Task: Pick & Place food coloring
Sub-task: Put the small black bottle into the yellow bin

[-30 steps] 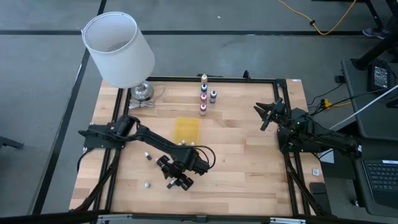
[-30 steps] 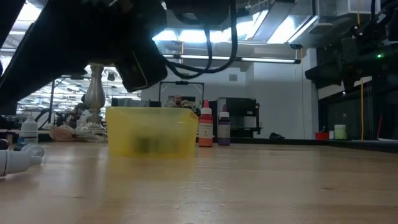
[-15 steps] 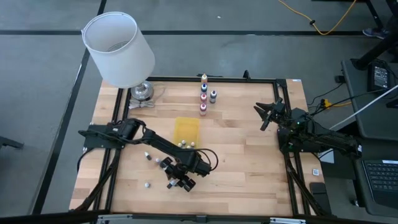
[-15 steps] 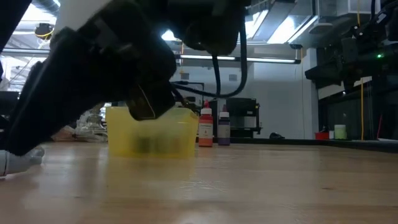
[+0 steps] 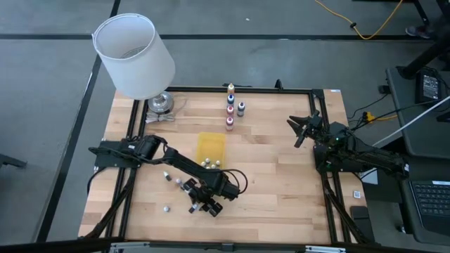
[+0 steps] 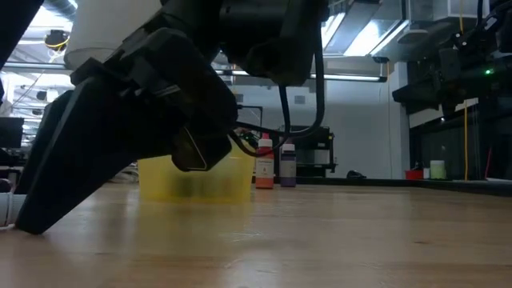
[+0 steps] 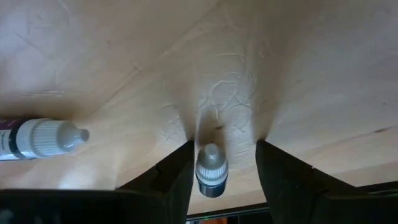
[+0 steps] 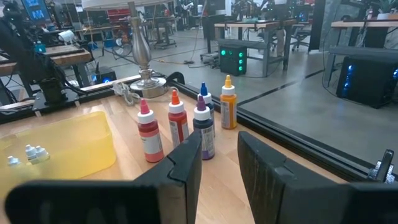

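The food coloring is a set of tiny white-capped dropper bottles. Some sit inside the yellow tray, near its near end. Others lie loose on the wood. My left gripper is open and low over the table's near middle. Its fingers stand on either side of one small bottle, which has a white cap and a dark body; the bottle sits close to one finger. Another bottle lies on its side nearby. My right gripper is open and waits at the table's right side.
Several taller dropper bottles stand in a row by the far edge. A lamp with a white shade stands at the far left corner. A black rail frames the table. Bare wood lies between the two arms.
My left gripper has come down toward the table and shifted slightly toward the near edge, so that its fingers now stand around a loose bottle. In the low view the arm has dropped from above the tray to the table surface. The right arm has kept still.
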